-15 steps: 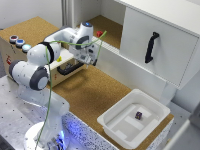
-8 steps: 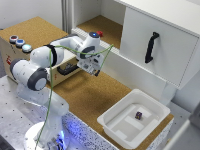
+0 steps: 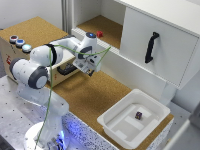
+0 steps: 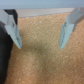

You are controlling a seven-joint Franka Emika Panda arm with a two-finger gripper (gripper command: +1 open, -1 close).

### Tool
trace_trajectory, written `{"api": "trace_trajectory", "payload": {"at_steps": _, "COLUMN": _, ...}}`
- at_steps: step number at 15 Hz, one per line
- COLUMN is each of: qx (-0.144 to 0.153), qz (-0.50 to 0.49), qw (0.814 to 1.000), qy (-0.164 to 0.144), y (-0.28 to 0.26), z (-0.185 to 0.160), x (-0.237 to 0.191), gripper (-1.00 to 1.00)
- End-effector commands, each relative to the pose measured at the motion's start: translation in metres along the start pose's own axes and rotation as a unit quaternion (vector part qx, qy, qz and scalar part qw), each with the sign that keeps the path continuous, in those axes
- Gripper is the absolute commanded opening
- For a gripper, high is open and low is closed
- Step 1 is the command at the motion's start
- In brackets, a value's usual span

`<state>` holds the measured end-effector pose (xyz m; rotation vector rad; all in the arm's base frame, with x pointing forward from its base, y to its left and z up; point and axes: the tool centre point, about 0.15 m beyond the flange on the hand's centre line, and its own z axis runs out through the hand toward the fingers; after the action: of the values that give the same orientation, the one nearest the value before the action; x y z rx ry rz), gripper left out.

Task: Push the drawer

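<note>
My gripper (image 3: 90,70) spread wide with nothing in it, hanging over cork board (image 3: 95,95), just beside the drawer (image 3: 67,71), fingers (image 4: 16,37) apart

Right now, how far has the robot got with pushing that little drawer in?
Done: the gripper hangs beside the drawer, by its black handle. In hand: nothing; in the wrist view its open fingers frame only the cork surface. Left: the exterior view cannot settle how far the drawer is shut, or whether the gripper touches it.
</note>
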<state>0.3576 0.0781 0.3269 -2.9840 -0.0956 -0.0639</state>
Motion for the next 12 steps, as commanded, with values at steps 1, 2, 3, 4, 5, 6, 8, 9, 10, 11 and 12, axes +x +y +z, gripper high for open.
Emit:
{"api": "trace_trajectory", "payload": {"at_steps": 1, "qx": 0.016, "qz": 0.012, "qw": 1.000, "qy": -0.013, "y": -0.052, "z": 0.024, "x": -0.004, "gripper": -1.00}}
{"api": "trace_trajectory", "payload": {"at_steps": 2, "qx": 0.023, "qz": 0.012, "qw": 1.000, "qy": -0.012, "y": -0.064, "z": 0.026, "x": -0.003, "gripper": -1.00}}
{"api": "trace_trajectory", "payload": {"at_steps": 3, "qx": 0.026, "qz": 0.011, "qw": 1.000, "qy": -0.007, "y": -0.080, "z": 0.029, "x": -0.003, "gripper": -1.00}}
{"api": "trace_trajectory", "payload": {"at_steps": 4, "qx": 0.028, "qz": 0.013, "qw": 0.999, "qy": -0.009, "y": -0.095, "z": 0.034, "x": -0.002, "gripper": -1.00}}
{"api": "trace_trajectory", "payload": {"at_steps": 5, "qx": 0.016, "qz": 0.009, "qw": 1.000, "qy": -0.008, "y": -0.115, "z": 0.039, "x": 0.000, "gripper": -1.00}}
{"api": "trace_trajectory", "payload": {"at_steps": 6, "qx": 0.012, "qz": 0.003, "qw": 1.000, "qy": -0.009, "y": -0.129, "z": 0.042, "x": 0.001, "gripper": -1.00}}
{"api": "trace_trajectory", "payload": {"at_steps": 8, "qx": 0.014, "qz": -0.022, "qw": 1.000, "qy": -0.008, "y": -0.168, "z": 0.053, "x": 0.007, "gripper": -1.00}}
{"api": "trace_trajectory", "payload": {"at_steps": 9, "qx": 0.010, "qz": -0.030, "qw": 0.999, "qy": -0.007, "y": -0.183, "z": 0.059, "x": 0.010, "gripper": -1.00}}
{"api": "trace_trajectory", "payload": {"at_steps": 10, "qx": 0.013, "qz": -0.035, "qw": 0.999, "qy": -0.007, "y": -0.189, "z": 0.061, "x": 0.013, "gripper": -1.00}}
{"api": "trace_trajectory", "payload": {"at_steps": 11, "qx": 0.007, "qz": -0.039, "qw": 0.999, "qy": -0.003, "y": -0.198, "z": 0.063, "x": 0.018, "gripper": -1.00}}
{"api": "trace_trajectory", "payload": {"at_steps": 12, "qx": 0.006, "qz": -0.042, "qw": 0.999, "qy": 0.001, "y": -0.204, "z": 0.061, "x": 0.018, "gripper": -1.00}}
